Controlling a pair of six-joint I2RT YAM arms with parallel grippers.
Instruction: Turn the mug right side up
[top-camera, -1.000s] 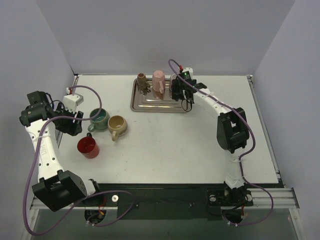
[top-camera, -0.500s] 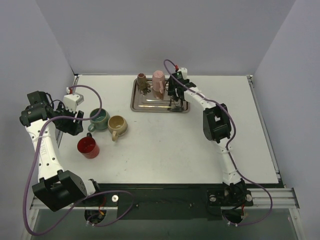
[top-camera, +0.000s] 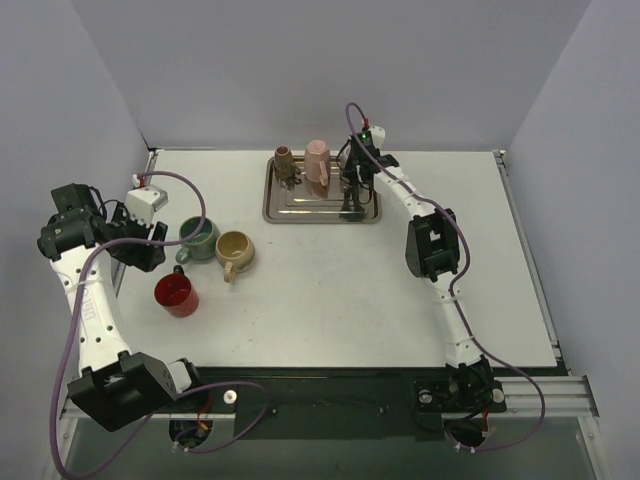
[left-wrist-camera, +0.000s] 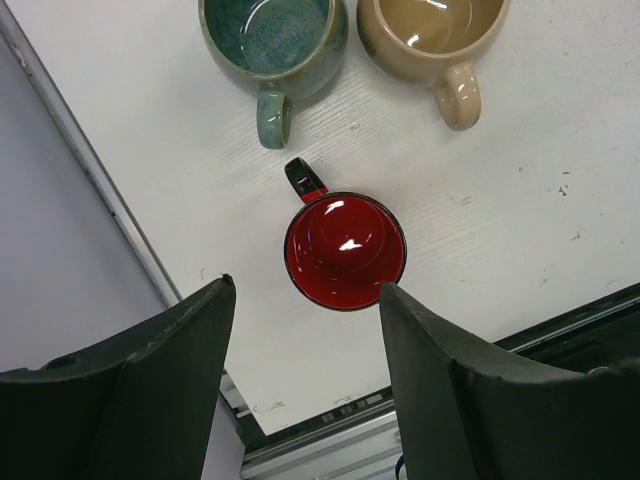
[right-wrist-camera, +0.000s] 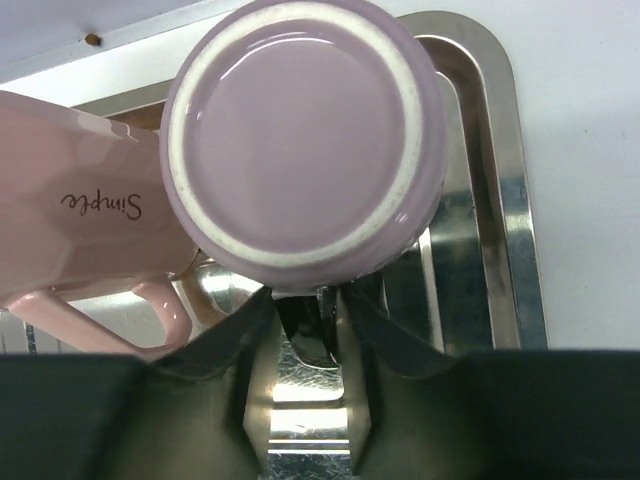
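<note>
A lavender mug (right-wrist-camera: 300, 140) stands upside down on the metal tray (right-wrist-camera: 500, 200), its base facing the right wrist camera. My right gripper (right-wrist-camera: 305, 300) is low beside it, jaws nearly together on a dark handle-shaped part just under the mug's side. From above, the right gripper (top-camera: 350, 195) covers this mug at the tray's right end. Far off at the table's left, my left gripper (left-wrist-camera: 305, 288) hangs open above a red mug (left-wrist-camera: 345, 250), holding nothing.
A pink mug (right-wrist-camera: 70, 220) marked "Simple" stands bottom-up against the lavender one, and a brown mug (top-camera: 285, 165) is at the tray's (top-camera: 290, 212) left end. A green mug (top-camera: 200, 238), a tan mug (top-camera: 236, 248) and the red mug (top-camera: 176, 292) sit upright at the left.
My right gripper has closed from wide open while shifting at the tray's right end. The left arm has barely moved and its gripper stays open.
</note>
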